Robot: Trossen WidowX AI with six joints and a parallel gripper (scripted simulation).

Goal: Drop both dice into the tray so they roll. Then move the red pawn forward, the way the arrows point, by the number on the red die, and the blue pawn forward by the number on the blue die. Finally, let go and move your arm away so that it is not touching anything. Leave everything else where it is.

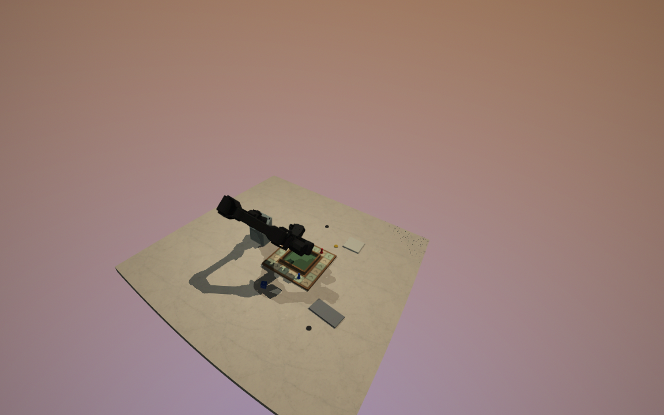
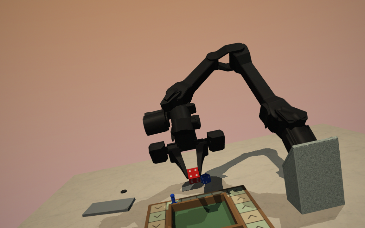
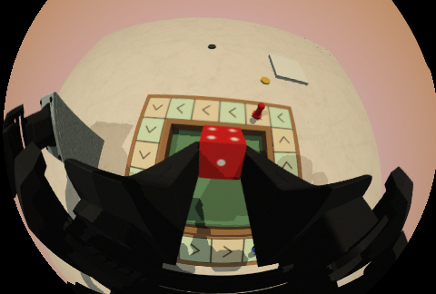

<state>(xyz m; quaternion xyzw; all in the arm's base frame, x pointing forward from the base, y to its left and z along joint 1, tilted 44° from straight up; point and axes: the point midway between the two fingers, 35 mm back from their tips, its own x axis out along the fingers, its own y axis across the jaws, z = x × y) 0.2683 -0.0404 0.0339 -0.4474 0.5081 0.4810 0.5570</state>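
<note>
So the jaws [image 2: 193,175] are partly open, clamped on the red die [image 2: 193,175] [image 3: 222,154]; blue die's [image 1: 263,284] [image 2: 205,179] sitting on the worktop [image 1: 231,330] [image 2: 73,192] [image 3: 136,53].

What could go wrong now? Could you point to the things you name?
The red die [image 2: 193,175] [image 3: 222,153] hangs in the gripper [image 2: 193,173] [image 3: 221,149], so it might bounce out of the tray [image 2: 232,209] [image 3: 200,231] when dropped. It could also hit the red pawn [image 1: 321,251] [image 3: 259,111] or blue pawn [image 1: 298,276] [image 2: 173,198], as both stand close to the tray.

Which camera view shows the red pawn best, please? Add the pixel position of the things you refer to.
The wrist view: the red pawn [image 1: 321,251] [image 3: 259,111] stands there unobstructed, its arrow square visible. From the top it is only a tiny red figure; the exterior view does not show it.
</note>
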